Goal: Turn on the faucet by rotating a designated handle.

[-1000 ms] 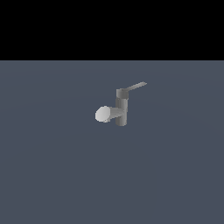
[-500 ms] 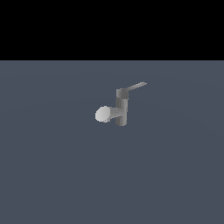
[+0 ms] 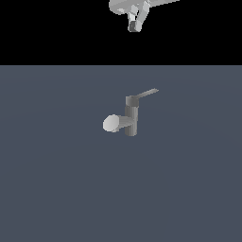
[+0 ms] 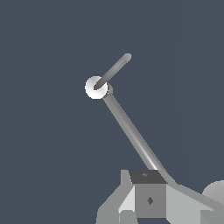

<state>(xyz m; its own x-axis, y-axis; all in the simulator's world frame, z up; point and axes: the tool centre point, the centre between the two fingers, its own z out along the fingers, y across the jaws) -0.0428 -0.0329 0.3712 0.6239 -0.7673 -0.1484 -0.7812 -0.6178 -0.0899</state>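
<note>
I see the faucet standing upright mid-surface, its handle sticking out toward the exterior view's right. My hand hangs high above it, well apart from it. I cannot tell whether the fingers are open or closed.

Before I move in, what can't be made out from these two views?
- Gripper, exterior view: arm cut off by the top edge; fingers too small to tell open or shut.
- Gripper, wrist view: cut off by the bottom edge; fingertips in view.
- Faucet, wrist view: seen from above; body is hidden under its cap.
- Handle: turn direction unmarked.
</note>
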